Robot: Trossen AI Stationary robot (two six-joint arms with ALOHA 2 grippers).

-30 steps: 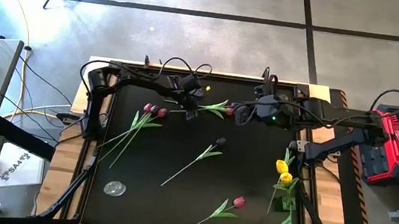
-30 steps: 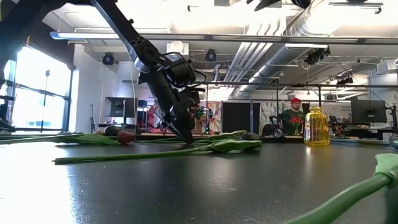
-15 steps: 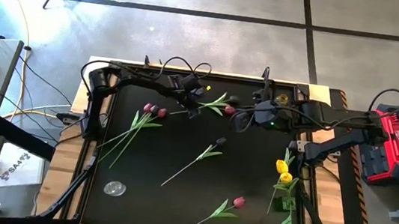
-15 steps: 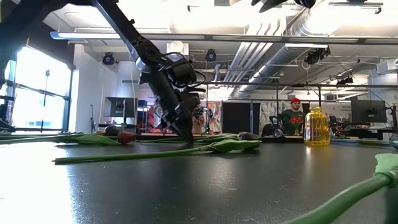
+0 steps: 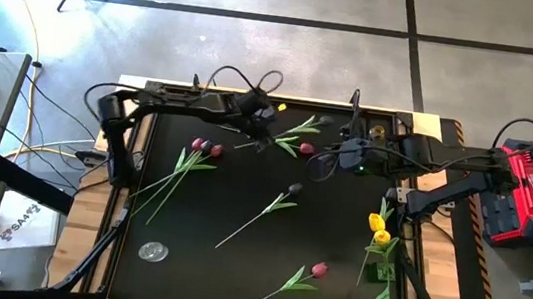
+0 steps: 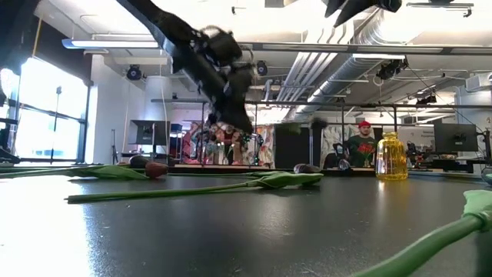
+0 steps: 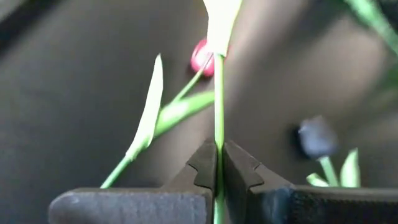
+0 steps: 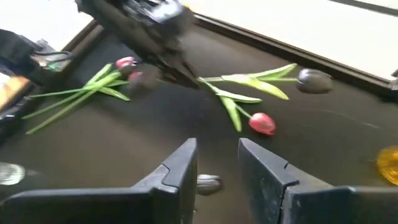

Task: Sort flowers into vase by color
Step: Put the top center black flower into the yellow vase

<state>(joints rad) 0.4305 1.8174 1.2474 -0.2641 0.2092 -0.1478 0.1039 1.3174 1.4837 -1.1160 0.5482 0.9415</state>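
Note:
My left gripper (image 5: pixel 264 135) is above the table's far middle, shut on the thin green stem of a flower. That flower's leaves (image 5: pixel 299 128) and dark purple head (image 5: pixel 325 121) reach toward the far right. A pink-headed flower (image 5: pixel 305 149) lies on the table just below it. My right gripper (image 8: pixel 217 177) hangs open high above the table, right of these flowers, with nothing between its fingers. The yellow vase (image 5: pixel 377 132) stands at the far edge. My left gripper pinches the stem (image 7: pixel 218 134) between its two fingertips (image 7: pixel 202 165). The fingers slant down from the table's far left. The stem runs on past the fingertips, roughly in line with them. The flower is raised off the table with its head end pointing away from the gripper.
Two pink flowers (image 5: pixel 206 148) lie at the left and a dark one (image 5: pixel 292 188) in the middle. Another pink one (image 5: pixel 318 269) lies near the front. Yellow flowers (image 5: pixel 378 228) lie along the right edge. A round clear thing (image 5: pixel 153 251) sits front left.
My left gripper has risen from the table top with the stem in it. The flower's leaves and head have come up and swung toward the far edge. The pink-headed flower has stayed where it was.

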